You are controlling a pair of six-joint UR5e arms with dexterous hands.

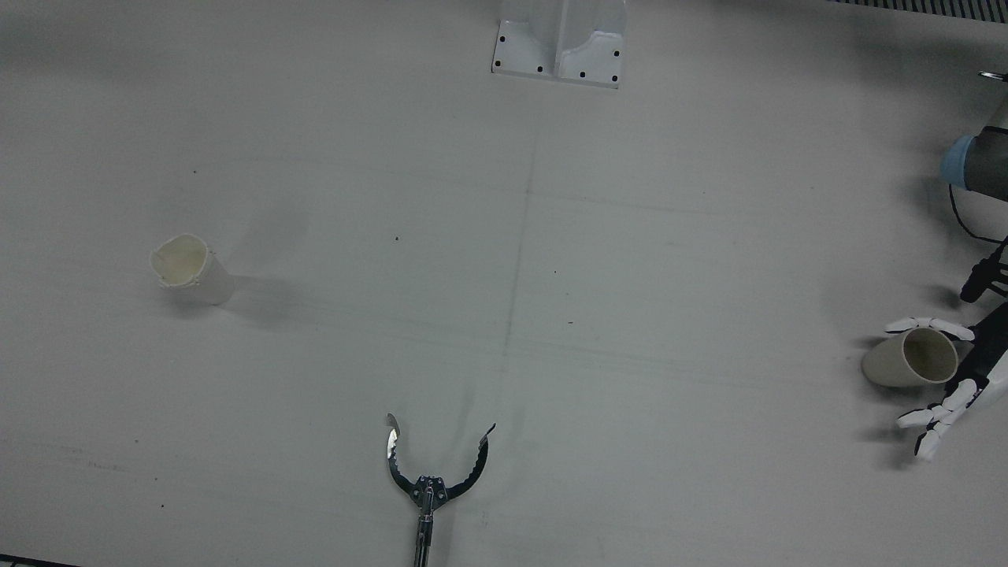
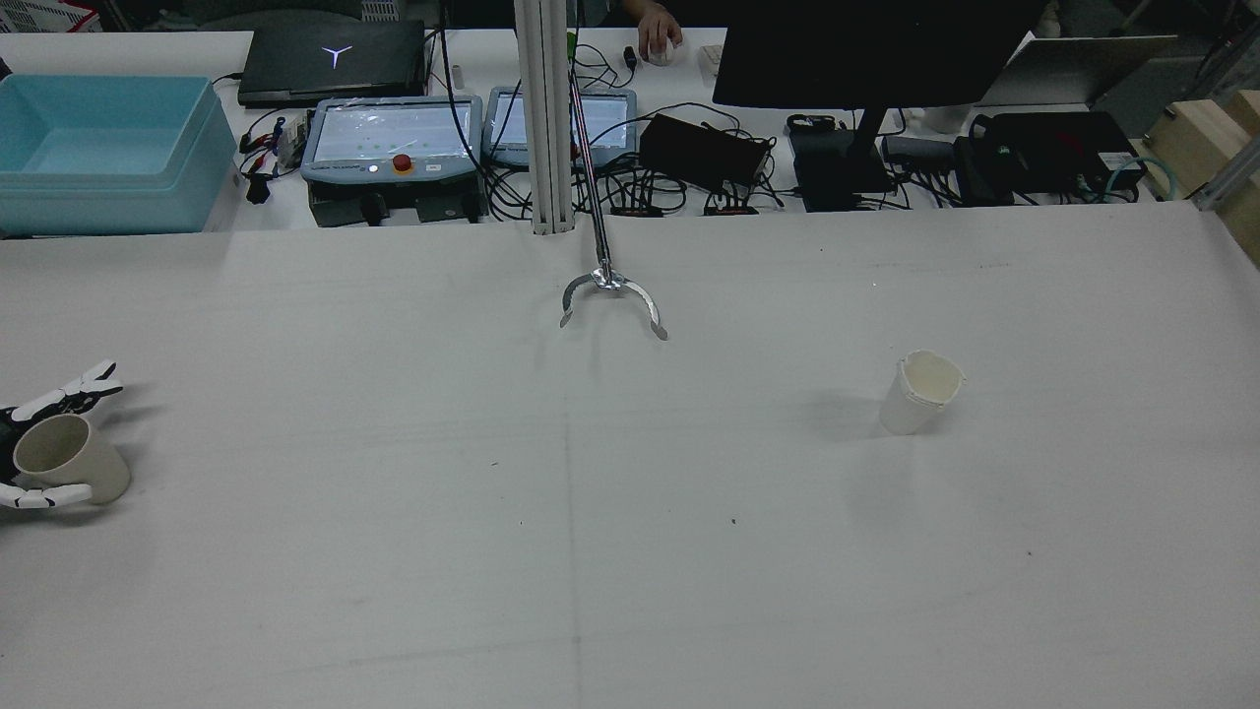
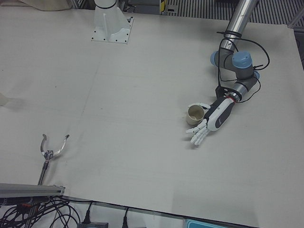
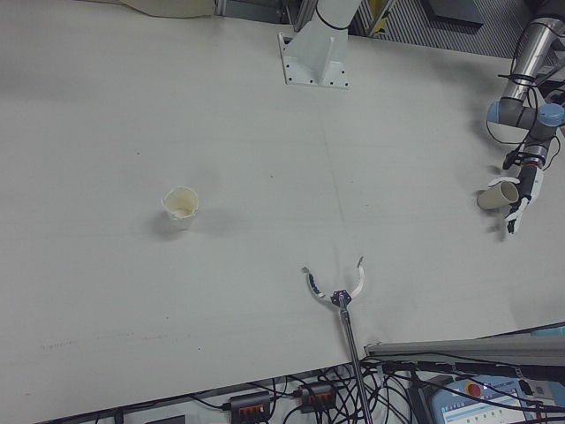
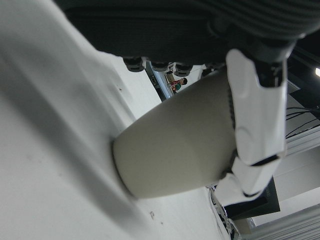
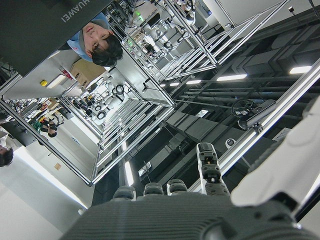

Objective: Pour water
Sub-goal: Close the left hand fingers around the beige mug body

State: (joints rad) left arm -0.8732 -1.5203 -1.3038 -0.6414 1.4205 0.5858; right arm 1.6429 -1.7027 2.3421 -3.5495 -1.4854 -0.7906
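A beige cup stands at the table's edge on my left arm's side; it also shows in the rear view and the left-front view. My left hand is open around it, thumb on one side and fingers spread apart on the other. In the left hand view the thumb lies against the cup's wall. A white paper cup stands upright on the other half, also seen in the rear view. My right hand shows only in its own view, pointing at the ceiling and holding nothing.
A metal claw on a long rod reaches in from the operators' edge at mid-table, also seen in the rear view. A white arm pedestal stands at the robot side. Monitors, cables and a blue bin lie beyond the table.
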